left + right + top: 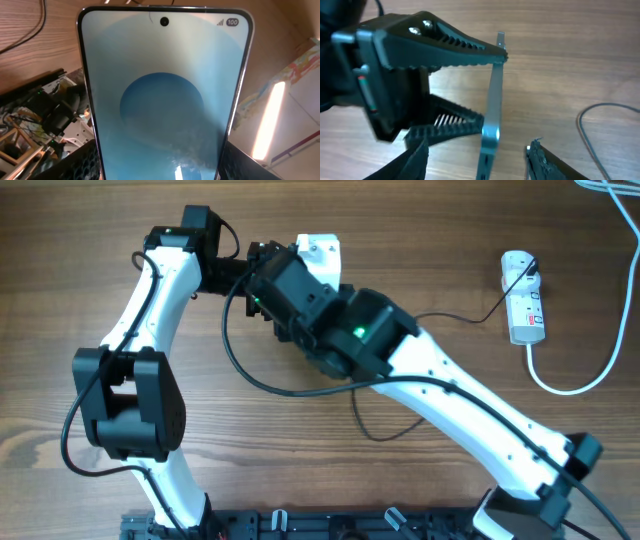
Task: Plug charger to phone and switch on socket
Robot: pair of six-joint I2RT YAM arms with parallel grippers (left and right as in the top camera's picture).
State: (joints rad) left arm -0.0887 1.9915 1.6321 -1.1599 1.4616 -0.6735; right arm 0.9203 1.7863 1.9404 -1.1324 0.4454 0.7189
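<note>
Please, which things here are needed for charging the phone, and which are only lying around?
Needed for the job:
- phone, held by the left gripper
- charger, thin black cable
- socket
- thick white cord of the socket

Only lying around:
- black cable of the arm itself

White-shelled arms (470, 405) with black joints show green lights (357, 332). Black cables (228, 345) trail alongside; the left hand (492, 89) is black and ribbed.

Lower end of phone (165, 100) off-frame
</note>
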